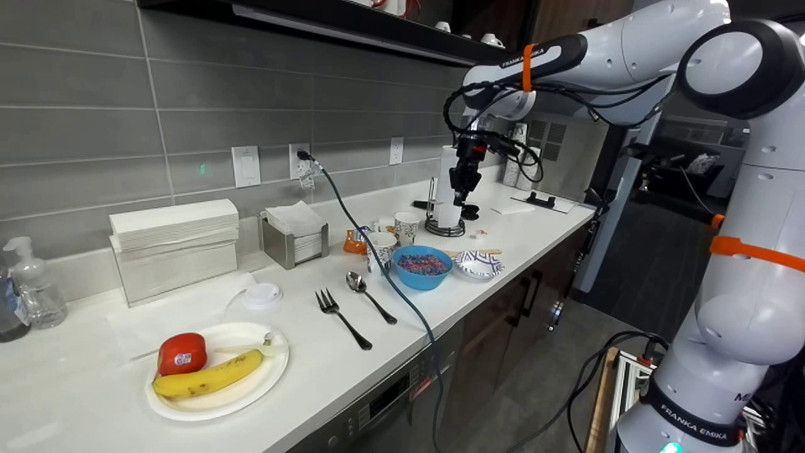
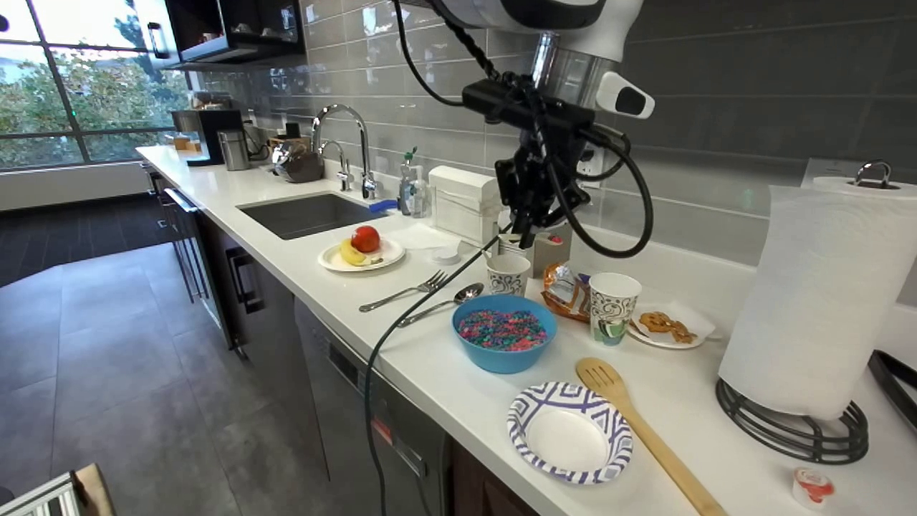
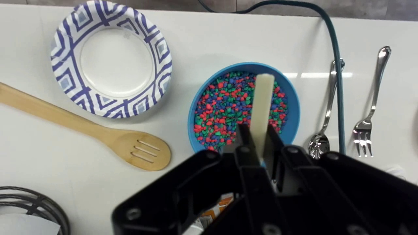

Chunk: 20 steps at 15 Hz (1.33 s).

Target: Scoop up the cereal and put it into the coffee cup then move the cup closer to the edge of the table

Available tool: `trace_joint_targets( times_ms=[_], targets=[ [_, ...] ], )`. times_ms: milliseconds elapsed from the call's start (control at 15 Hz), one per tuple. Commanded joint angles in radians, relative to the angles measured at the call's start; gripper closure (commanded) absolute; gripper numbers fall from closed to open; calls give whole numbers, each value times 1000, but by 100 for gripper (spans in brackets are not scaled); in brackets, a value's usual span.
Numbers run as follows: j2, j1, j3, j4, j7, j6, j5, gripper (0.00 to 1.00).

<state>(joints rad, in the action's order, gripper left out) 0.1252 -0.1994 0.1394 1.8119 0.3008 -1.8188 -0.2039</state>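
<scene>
The cereal shows as tiny red, green and blue bits point(image 3: 218, 111) inside a blue bowl point(image 3: 295, 107), also in both exterior views point(image 1: 422, 264) point(image 2: 501, 331). Patterned paper cups point(image 2: 509, 279) point(image 2: 613, 304) stand on the bowl's wall side; I cannot tell which is the coffee cup. A thin pale piece shows at one cup's rim. My gripper point(image 3: 257, 130) is shut on a pale flat stick point(image 3: 263, 98), above the bowl's wall side. What lies under the fingers is hidden. In both exterior views the gripper point(image 1: 463, 196) point(image 2: 526, 235) is above the white table point(image 2: 437, 387).
A patterned paper bowl point(image 2: 569, 437) and a wooden slotted spatula point(image 2: 645, 430) lie beside the blue bowl. A metal spoon point(image 1: 371, 296) and fork point(image 1: 343, 321) lie opposite. A cable point(image 1: 402, 292) crosses the front edge. A paper towel roll point(image 2: 813, 301) and fruit plate point(image 1: 277, 377) stand farther off.
</scene>
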Motion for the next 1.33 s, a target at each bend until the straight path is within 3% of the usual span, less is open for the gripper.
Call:
trace_joint_targets(
  times_ms=[0, 400, 467, 933, 1000, 1267],
  targets=[
    [114, -2, 10, -203, -89, 177, 28, 97],
    [283, -15, 5, -450, -184, 357, 33, 97],
    [199, -11, 1, -340, -157, 297, 34, 87],
    [267, -16, -3, -421, -172, 319, 36, 87],
    [286, -15, 0, -439, -175, 326, 48, 97],
    [370, -22, -12, -521, -145, 324, 43, 97]
  ],
)
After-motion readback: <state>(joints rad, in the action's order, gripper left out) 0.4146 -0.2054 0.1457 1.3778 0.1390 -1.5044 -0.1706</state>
